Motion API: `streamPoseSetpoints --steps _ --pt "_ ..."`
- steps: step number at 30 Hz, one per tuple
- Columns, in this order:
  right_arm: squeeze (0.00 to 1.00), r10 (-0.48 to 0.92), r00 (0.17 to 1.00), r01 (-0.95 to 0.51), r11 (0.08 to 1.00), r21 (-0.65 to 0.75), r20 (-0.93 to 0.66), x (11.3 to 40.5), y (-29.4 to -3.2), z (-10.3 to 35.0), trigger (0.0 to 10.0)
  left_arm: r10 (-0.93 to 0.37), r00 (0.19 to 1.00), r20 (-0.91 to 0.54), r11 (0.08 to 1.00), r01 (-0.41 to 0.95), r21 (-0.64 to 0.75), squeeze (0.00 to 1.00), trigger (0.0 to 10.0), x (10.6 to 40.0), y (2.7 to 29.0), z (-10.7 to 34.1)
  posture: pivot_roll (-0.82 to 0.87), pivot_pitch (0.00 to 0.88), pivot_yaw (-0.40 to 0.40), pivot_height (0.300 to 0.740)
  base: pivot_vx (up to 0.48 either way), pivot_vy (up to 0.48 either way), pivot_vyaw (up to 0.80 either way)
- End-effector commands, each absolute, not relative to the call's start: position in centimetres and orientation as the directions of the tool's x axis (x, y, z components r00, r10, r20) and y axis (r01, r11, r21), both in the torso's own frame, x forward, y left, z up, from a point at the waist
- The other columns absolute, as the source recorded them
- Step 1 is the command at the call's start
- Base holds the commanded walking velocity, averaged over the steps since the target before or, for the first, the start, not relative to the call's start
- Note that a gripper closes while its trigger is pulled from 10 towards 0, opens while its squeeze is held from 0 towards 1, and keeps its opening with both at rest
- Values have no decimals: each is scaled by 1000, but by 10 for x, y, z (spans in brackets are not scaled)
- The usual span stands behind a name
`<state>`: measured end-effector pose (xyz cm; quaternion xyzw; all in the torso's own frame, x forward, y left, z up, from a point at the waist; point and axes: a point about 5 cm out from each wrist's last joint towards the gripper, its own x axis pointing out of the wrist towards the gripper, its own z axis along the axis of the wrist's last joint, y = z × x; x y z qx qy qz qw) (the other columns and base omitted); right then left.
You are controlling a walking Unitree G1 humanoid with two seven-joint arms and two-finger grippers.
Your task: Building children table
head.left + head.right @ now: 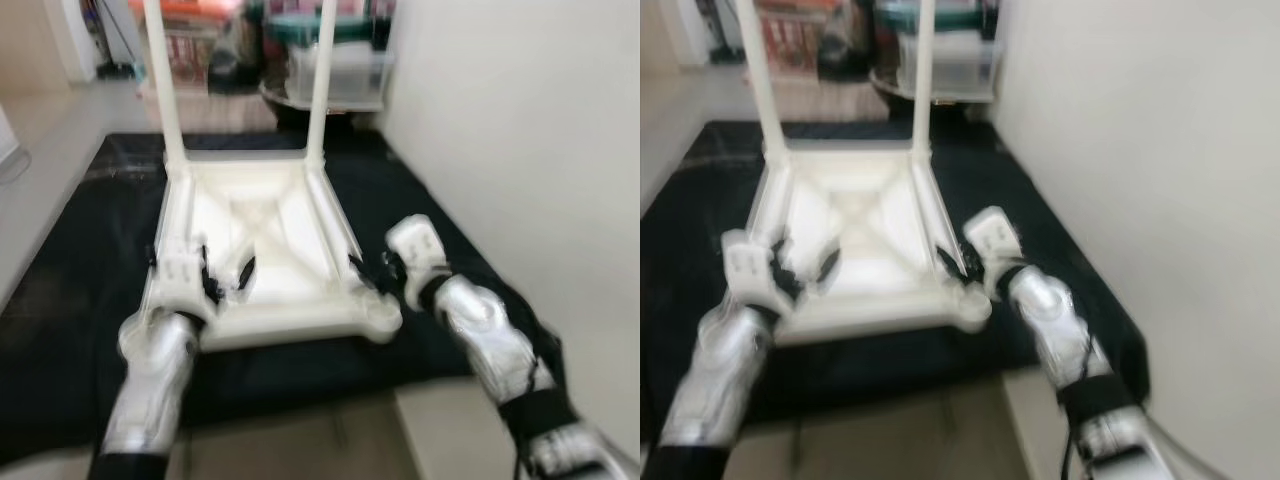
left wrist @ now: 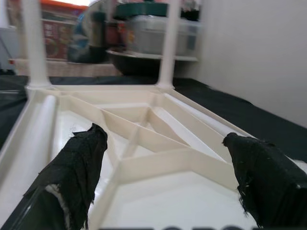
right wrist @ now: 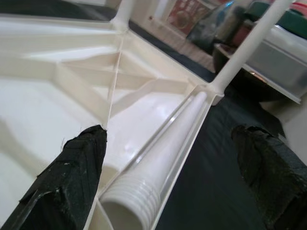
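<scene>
Black-covered table top [image 1: 80, 300] carries the upside-down children table [image 1: 260, 260], so legs go in from above. Nearest, the left hand [image 1: 225, 275] and right hand [image 1: 365, 270] are spread over its near edge. Two legs [image 1: 165, 80] stand at the far corners.

We see a cream-white table [image 1: 260, 250] on a black mat [image 1: 80, 300], our 2 silver arms ending in black fingers [image 2: 76, 172].
</scene>
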<state>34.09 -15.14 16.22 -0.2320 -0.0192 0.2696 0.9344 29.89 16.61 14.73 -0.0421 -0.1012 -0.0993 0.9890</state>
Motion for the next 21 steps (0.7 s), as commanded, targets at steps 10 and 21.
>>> streamPoseSetpoints --steps 10,21 --pt "0 493 854 -506 718 -478 -164 350 -143 151 10000 -185 957 224 972 212 -103 0 10000 299 165 148 47 0 -119 740 0 0 0" --pt "0 531 797 -587 572 -573 -287 348 -146 140 10000 -188 956 223 970 216 -107 0 10000 299 166 149 49 0 -123 740 0 0 0"
